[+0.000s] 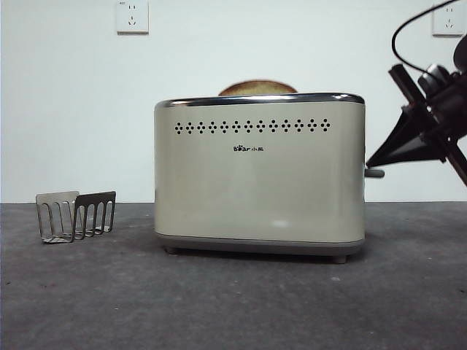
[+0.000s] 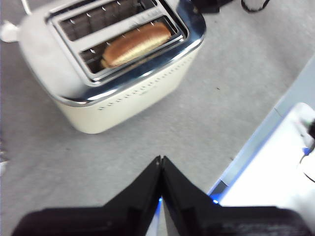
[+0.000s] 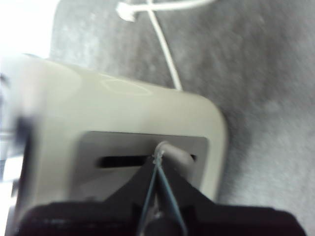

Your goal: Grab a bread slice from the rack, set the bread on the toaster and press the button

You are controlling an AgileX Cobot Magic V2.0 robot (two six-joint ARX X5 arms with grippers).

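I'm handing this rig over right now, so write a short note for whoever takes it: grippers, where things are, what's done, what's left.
Right gripper: shut, its tip at the button on the narrow end of the toaster.
Left gripper: shut, holding nothing, above the table beside the toaster.
Slice of bread: in one toaster slot, its top showing above the rim.
Rack: on the table, away from the toaster, no bread in it.
Done: bread loaded.
Left: press the button down.

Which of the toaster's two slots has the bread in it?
The slot beside the dotted, logo side of the toaster: the bread sits in it, crust showing. The other slot is empty.
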